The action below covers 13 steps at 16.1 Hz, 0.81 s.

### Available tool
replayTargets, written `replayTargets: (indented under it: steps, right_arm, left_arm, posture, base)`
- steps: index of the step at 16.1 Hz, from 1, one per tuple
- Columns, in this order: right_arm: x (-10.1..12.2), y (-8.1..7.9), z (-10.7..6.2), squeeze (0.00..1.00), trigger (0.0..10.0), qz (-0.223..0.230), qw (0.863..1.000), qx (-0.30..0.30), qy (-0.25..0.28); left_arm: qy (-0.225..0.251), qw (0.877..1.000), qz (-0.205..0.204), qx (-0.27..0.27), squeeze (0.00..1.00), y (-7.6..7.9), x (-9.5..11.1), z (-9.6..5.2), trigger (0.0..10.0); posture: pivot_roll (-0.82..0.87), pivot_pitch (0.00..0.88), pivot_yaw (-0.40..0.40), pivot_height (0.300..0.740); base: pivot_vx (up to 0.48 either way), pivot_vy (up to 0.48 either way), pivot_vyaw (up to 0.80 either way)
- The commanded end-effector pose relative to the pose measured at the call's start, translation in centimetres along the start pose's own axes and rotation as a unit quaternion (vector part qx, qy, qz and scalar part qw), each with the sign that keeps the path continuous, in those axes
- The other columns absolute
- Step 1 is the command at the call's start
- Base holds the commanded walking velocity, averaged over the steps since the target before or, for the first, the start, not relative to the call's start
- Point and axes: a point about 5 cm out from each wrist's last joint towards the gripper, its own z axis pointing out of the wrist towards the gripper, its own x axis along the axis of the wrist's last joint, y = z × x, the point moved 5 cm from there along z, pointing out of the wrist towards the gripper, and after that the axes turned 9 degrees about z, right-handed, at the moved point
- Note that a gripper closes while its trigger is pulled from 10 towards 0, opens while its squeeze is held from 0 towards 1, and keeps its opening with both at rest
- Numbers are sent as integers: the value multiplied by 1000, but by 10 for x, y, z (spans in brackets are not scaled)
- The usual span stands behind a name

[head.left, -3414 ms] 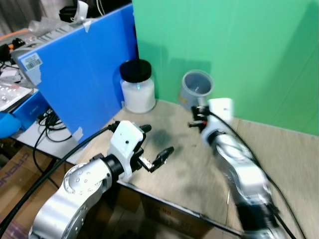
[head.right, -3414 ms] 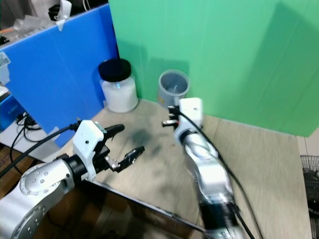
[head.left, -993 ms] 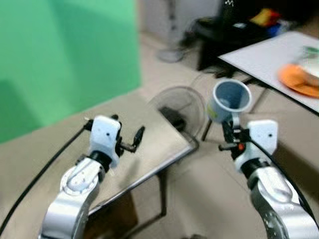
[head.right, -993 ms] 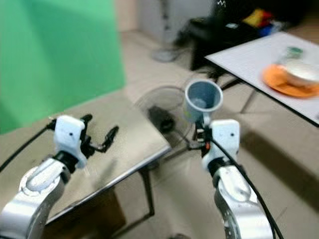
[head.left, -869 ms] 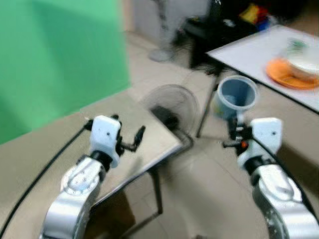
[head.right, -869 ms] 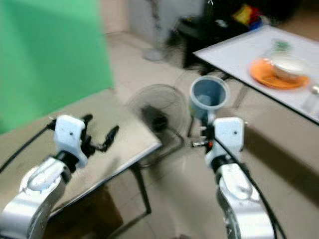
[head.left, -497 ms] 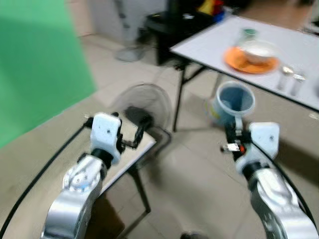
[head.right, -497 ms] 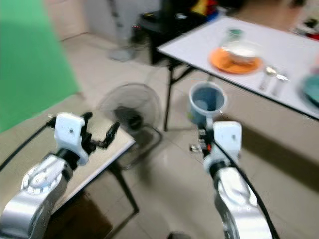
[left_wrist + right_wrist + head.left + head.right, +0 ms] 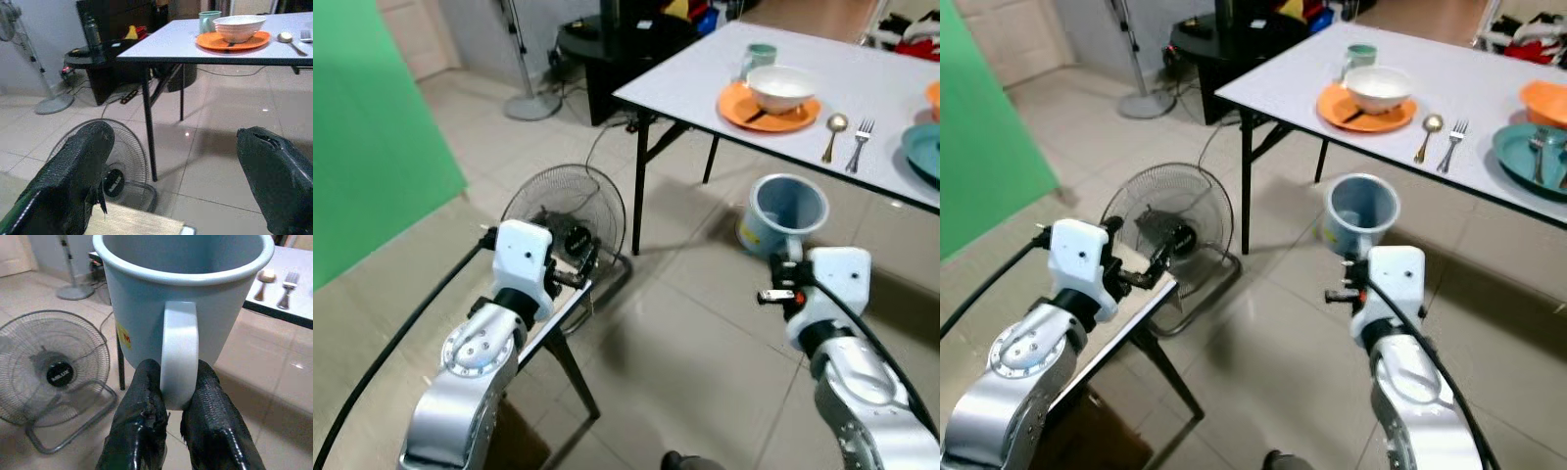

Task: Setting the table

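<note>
Right wrist view showed our right gripper (image 9: pixel 171 396) pinching the blue mug (image 9: pixel 183 298) by its handle, upright. The white table (image 9: pixel 1293 69) lay ahead, nearer that arm; our left gripper (image 9: pixel 171 171) stayed spread, holding nothing

The pale blue mug (image 9: pixel 183 308) stands upright in the air above the tiled floor, its mouth open upward and its single loop handle (image 9: pixel 179 355) turned toward the right gripper (image 9: pixel 178 394), whose jaws pinch that handle from both sides. A small yellow and red label sits low on the mug's wall. Ahead, the white desk (image 9: pixel 1273 83) carries an orange plate (image 9: pixel 1366 110) with a white bowl (image 9: pixel 1379 86) on it and a green cup (image 9: pixel 1361 54) just behind. Beside the plate lie a spoon (image 9: pixel 1427 132) and a fork (image 9: pixel 1454 140), side by side. Further along sit a teal plate (image 9: pixel 1528 152) and another orange dish (image 9: pixel 1545 98)
</note>
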Motion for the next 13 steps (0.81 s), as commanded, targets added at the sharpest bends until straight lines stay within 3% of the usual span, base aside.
replayTargets:
  steps: [1, 2, 13]
  right_arm:
    - [4, -9, -1, 0, 10000, 6, 1000, 18, 3]
    - [3, -9, -1, 0, 10000, 7, 1000, 17, 0]
    - [1, -6, -2, 0, 10000, 14, 1000, 6, -10]
  left_arm:
    - [-8, 1000, 6, 15, 208, -7, -4, -1, 10000]
    - [-8, 1000, 7, 16, 204, -7, -4, -1, 10000]
    - [-7, 1000, 10, 13, 204, -8, -5, 2, 10000]
  posture:
    - [54, 0, 59, 740]
    - [55, 0, 58, 740]
    - [48, 0, 64, 740]
  base:
    - [0, -356, 0]
    - [0, -398, -800]
    - [0, -399, 0]
